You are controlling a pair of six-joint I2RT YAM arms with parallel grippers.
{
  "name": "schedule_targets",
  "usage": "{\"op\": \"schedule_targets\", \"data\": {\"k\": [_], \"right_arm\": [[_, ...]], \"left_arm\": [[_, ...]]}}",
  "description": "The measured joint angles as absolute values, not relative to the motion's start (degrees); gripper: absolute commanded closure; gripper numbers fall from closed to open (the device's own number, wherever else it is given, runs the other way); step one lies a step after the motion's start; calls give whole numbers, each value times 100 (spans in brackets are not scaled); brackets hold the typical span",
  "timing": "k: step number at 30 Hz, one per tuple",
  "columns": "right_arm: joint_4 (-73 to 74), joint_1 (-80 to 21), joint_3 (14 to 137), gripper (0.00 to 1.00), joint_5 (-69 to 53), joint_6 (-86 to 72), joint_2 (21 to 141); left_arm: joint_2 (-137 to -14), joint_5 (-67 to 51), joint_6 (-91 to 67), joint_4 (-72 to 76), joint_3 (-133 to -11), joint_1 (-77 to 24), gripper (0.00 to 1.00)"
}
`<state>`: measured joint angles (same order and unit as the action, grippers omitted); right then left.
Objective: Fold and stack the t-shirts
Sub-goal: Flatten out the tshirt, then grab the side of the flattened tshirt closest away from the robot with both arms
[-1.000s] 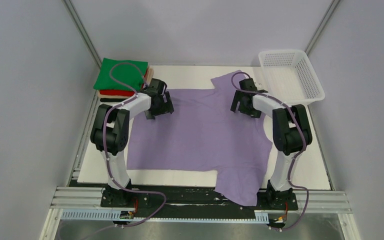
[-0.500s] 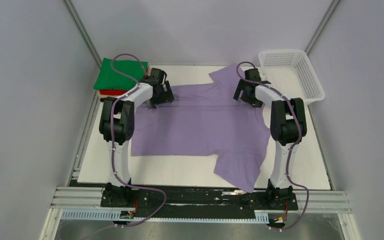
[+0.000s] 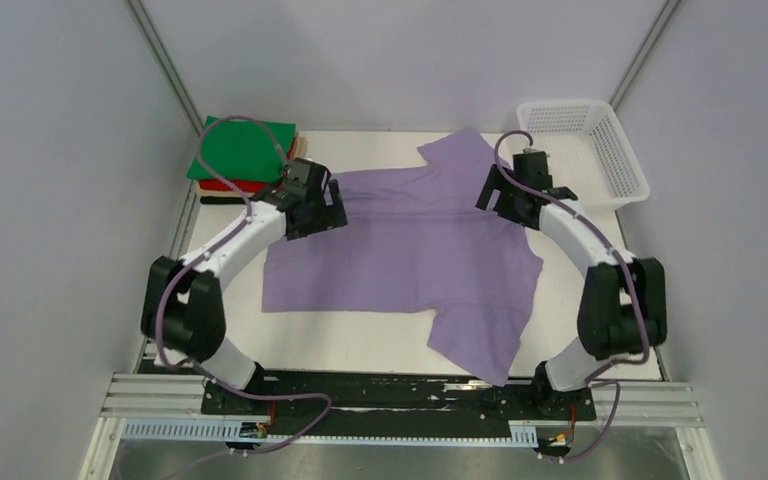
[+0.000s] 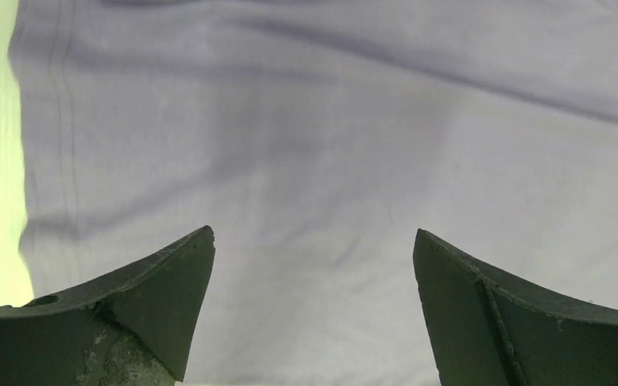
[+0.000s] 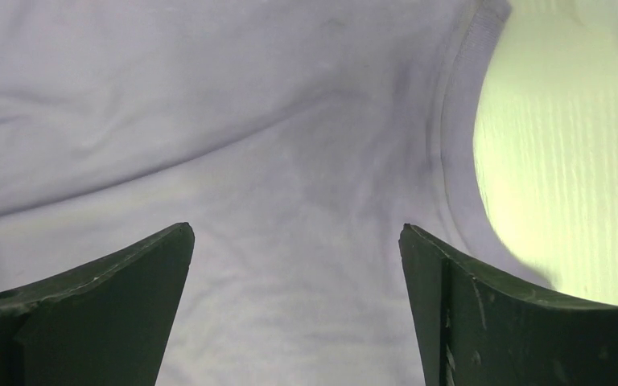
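Observation:
The lavender-purple t-shirt lies spread on the white table, one sleeve at the back and one hanging toward the front edge. A stack of folded shirts sits at the back left, the green shirt on top of a red shirt. My left gripper is open above the shirt's left back edge; purple cloth fills its view between the fingers. My right gripper is open above the shirt's right back part, near the collar.
A white plastic mesh basket stands at the back right corner. Grey walls close in the table on three sides. Bare white table shows in front of the shirt.
Both grippers carried the shirt's far edge toward the back, then drew back a little toward the front. Both are now open over the cloth. The arms' elbows have swung outward.

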<state>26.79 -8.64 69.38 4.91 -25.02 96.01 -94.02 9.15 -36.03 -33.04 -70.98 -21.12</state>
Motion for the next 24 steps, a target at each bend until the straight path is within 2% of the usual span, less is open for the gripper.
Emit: {"op": "schedule_targets", "data": {"k": [7, 14, 19, 24], "right_arm": [[2069, -928, 5081, 0, 331, -2891, 6984], [1981, -923, 4147, 0, 333, -3100, 6071], [1900, -923, 4117, 0, 290, -3131, 6034], [1896, -923, 4117, 0, 244, -3140, 6075]], "left_arm": [[-6960, 1278, -4381, -3922, -5288, -2180, 0], [-5522, 1758, -5555, -4720, -3863, -2156, 0], [-5448, 1841, -6090, -4770, -3459, -1949, 2], [-6049, 1697, -6324, -4418, -3308, -1614, 16]]}}
